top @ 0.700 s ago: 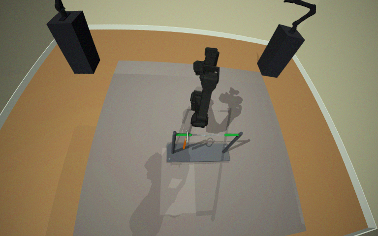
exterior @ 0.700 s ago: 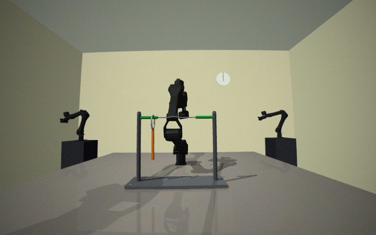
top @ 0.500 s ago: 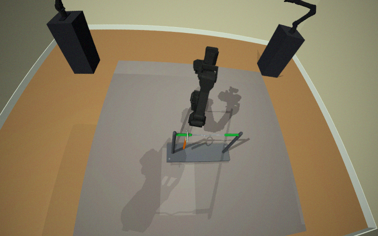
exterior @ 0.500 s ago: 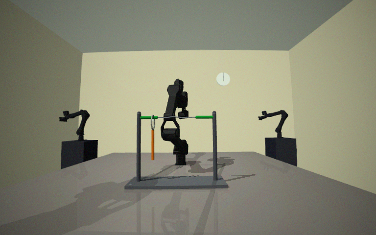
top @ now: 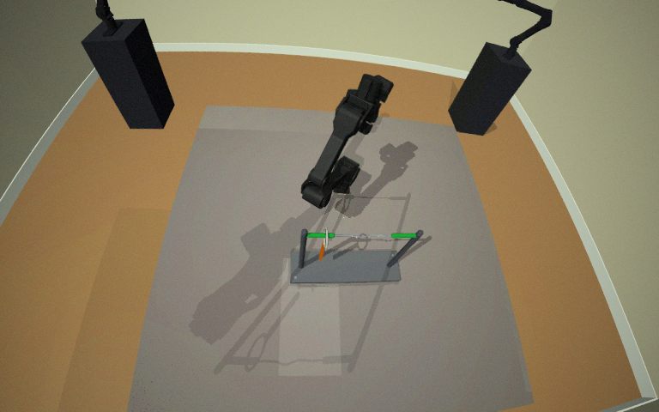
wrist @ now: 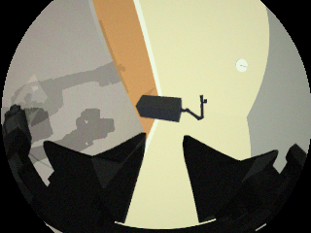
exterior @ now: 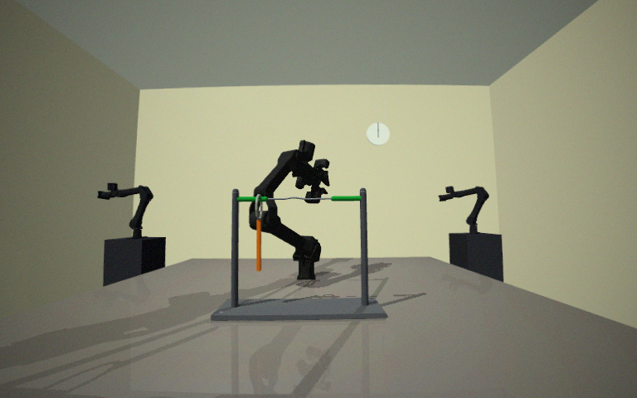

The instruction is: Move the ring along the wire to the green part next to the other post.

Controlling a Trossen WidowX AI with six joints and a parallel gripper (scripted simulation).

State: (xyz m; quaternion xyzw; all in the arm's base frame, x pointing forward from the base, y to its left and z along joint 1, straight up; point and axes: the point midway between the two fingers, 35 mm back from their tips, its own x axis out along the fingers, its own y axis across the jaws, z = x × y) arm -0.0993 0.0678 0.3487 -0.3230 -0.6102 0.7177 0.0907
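Note:
The ring [top: 326, 239] [exterior: 256, 206] hangs around the left green part [top: 315, 235] [exterior: 245, 199], beside the left post [top: 302, 250] [exterior: 235, 249]. Its orange handle [top: 321, 251] [exterior: 259, 244] points down. The thin grey wire [exterior: 291, 198] runs to the right green part [top: 403, 235] [exterior: 346, 197] at the right post [top: 404, 249] [exterior: 363, 249]. My gripper [wrist: 164, 139] is partly open and empty, up and behind the wire, facing the back wall. The wrist view does not show the ring or handle.
The posts stand on a grey base plate [top: 345, 271] [exterior: 300, 309]. Two dark pedestals [top: 129, 77] [top: 488, 89] [exterior: 133, 258] [exterior: 475, 255] with other arms stand beyond the table at the back left and back right. My arm's elbow [top: 316, 194] [exterior: 260, 218] is behind the left part of the wire.

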